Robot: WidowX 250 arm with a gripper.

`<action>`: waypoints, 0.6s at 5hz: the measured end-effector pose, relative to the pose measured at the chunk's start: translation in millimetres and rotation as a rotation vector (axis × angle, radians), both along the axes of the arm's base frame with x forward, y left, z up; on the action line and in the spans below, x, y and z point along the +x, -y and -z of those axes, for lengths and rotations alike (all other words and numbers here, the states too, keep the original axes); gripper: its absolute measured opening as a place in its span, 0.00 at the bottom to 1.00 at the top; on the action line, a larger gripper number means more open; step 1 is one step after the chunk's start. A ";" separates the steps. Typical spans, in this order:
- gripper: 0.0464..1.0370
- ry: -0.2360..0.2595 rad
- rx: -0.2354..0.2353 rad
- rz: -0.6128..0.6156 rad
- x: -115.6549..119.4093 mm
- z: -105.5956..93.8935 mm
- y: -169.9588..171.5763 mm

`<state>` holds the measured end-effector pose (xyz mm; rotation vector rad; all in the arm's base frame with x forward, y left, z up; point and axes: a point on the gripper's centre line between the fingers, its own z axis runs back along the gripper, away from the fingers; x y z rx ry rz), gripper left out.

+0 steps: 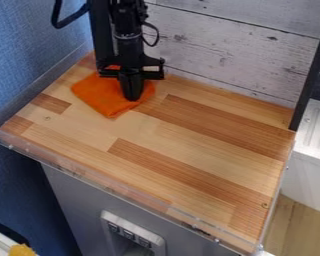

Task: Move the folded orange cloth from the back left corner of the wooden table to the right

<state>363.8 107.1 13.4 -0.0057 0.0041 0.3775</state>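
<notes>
The black gripper (132,98) points down over the back left part of the wooden work surface, its two fingers together in a narrow tip. Beneath and around it lies an orange cloth (99,96), roughly square and spread out with slightly rumpled edges. The tip overlaps the cloth's right part; whether it touches or pinches the fabric I cannot tell. Part of the cloth's back side is hidden behind the gripper body.
A clear low rim (109,186) runs along the front edge of the wooden surface (189,145). Whitewashed boards (229,55) stand behind, a blue wall (22,65) is at the left, and a dark upright post (312,75) rises at the back right corner.
</notes>
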 end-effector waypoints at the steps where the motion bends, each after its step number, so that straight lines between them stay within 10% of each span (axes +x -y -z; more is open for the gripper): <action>1: 0.02 -0.002 0.001 0.022 -1.1 1.3 0.1; 3: 0.02 -0.017 0.004 0.128 -2.8 1.9 19.5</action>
